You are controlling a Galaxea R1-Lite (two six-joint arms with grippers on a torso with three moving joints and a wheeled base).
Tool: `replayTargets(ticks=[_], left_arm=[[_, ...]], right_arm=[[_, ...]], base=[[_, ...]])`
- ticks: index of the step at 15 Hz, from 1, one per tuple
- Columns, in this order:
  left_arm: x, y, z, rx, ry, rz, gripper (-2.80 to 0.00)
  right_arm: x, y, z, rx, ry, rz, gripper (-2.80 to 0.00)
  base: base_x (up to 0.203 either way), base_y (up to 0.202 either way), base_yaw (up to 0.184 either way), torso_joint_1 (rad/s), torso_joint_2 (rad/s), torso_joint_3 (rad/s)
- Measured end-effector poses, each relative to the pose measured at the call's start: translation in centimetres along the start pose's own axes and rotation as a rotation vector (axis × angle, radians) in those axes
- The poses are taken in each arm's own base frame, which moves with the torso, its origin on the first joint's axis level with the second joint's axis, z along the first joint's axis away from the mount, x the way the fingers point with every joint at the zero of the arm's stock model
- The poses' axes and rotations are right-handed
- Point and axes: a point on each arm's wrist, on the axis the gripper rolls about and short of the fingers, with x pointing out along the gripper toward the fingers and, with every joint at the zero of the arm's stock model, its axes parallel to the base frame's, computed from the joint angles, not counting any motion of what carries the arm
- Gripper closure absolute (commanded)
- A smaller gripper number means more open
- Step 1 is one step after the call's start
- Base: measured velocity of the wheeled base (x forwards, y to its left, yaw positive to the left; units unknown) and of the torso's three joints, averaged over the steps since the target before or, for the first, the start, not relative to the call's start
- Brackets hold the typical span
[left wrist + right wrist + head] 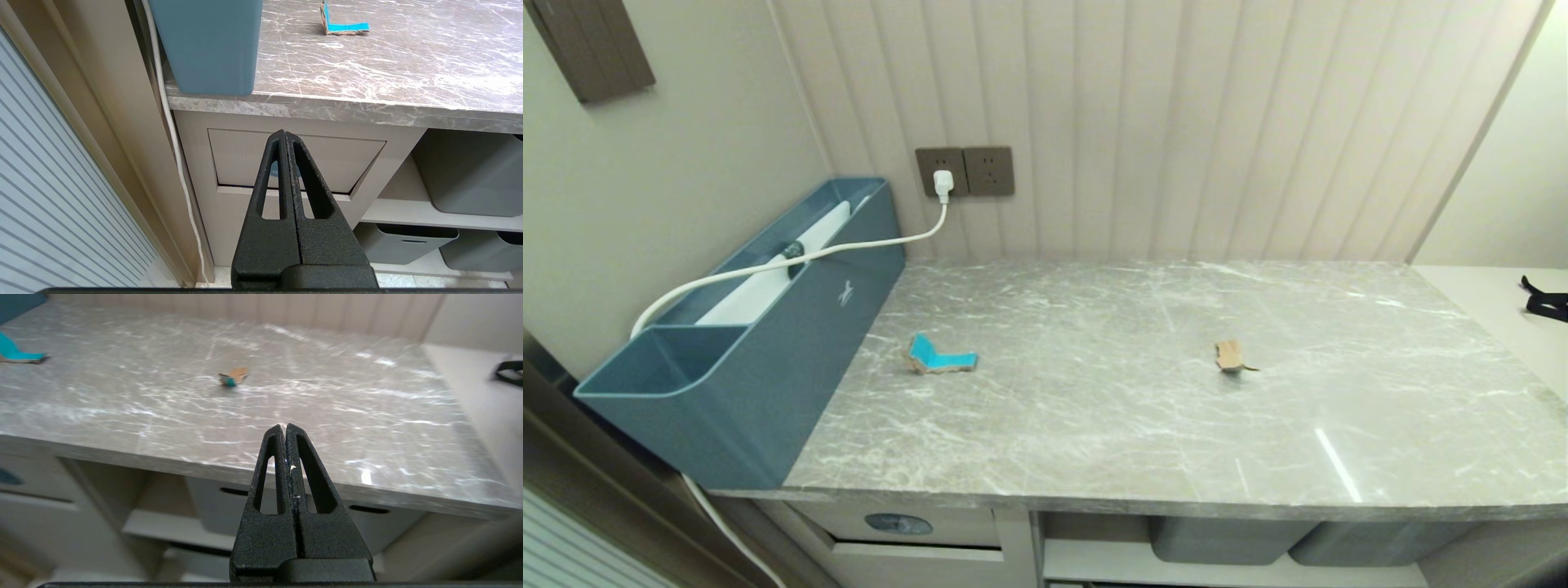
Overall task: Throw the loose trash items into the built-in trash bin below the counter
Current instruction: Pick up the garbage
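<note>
Two loose trash items lie on the grey marble counter [1094,425]: a bent turquoise cardboard scrap [941,356] toward the left and a smaller brown scrap [1229,355] toward the right. The turquoise scrap [343,22] also shows in the left wrist view, and both scraps, turquoise [16,354] and brown [233,377], in the right wrist view. The built-in trash bin [245,159] is the beige flap below the counter's left end, its blue sticker [898,523] partly visible. My left gripper [284,133] hangs shut and empty before the flap. In front of the counter edge, my right gripper [285,426] is shut and empty.
A large teal-blue box [760,343] with a white cable [849,249] stands along the counter's left end. Grey storage tubs [1225,539] sit on shelves under the counter. A black strap [1547,304] lies on the white surface at the far right.
</note>
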Motion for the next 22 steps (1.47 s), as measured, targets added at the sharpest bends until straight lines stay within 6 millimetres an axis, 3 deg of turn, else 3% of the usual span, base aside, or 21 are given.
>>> replayTargets(ticks=[2,4,5,8,11,14,17,22], left_arm=[[0.0,0.0,0.0,-0.001,0.000,0.000,0.00],[0.0,0.0,0.0,-0.001,0.000,0.000,0.00],[0.0,0.0,0.0,-0.001,0.000,0.001,0.00],[0.0,0.0,0.0,-0.001,0.000,0.000,0.00],[0.0,0.0,0.0,-0.001,0.000,0.001,0.00],[0.0,0.0,0.0,-0.001,0.000,0.001,0.00],[0.0,0.0,0.0,-0.001,0.000,0.000,0.00],[0.0,0.0,0.0,-0.001,0.000,0.001,0.00]], right_arm=[[3.1,-0.3,2.7,0.045,0.086,0.055,0.00],[7.7,-0.7,4.4,0.073,0.169,0.096,0.00],[10.3,-0.8,4.8,0.084,0.202,0.110,-2.80],[17.6,-0.9,4.0,0.106,0.282,0.159,-2.80],[22.5,0.1,1.6,0.114,0.358,0.231,-2.80],[25.6,0.8,-0.8,0.082,0.416,0.292,-2.80],[28.2,1.1,-2.6,0.034,0.366,0.309,-2.80],[31.0,1.5,-6.1,0.003,0.396,0.338,-2.80]], base=[[0.000,0.000,0.000,0.000,0.00,0.000],[0.000,0.000,0.000,0.000,0.00,0.000],[0.000,0.000,0.000,0.000,0.00,0.000],[0.000,0.000,0.000,0.000,0.00,0.000],[0.000,0.000,0.000,0.000,0.00,0.000],[0.000,0.000,0.000,0.000,0.00,0.000],[0.000,0.000,0.000,0.000,0.00,0.000],[0.000,0.000,0.000,0.000,0.00,0.000]])
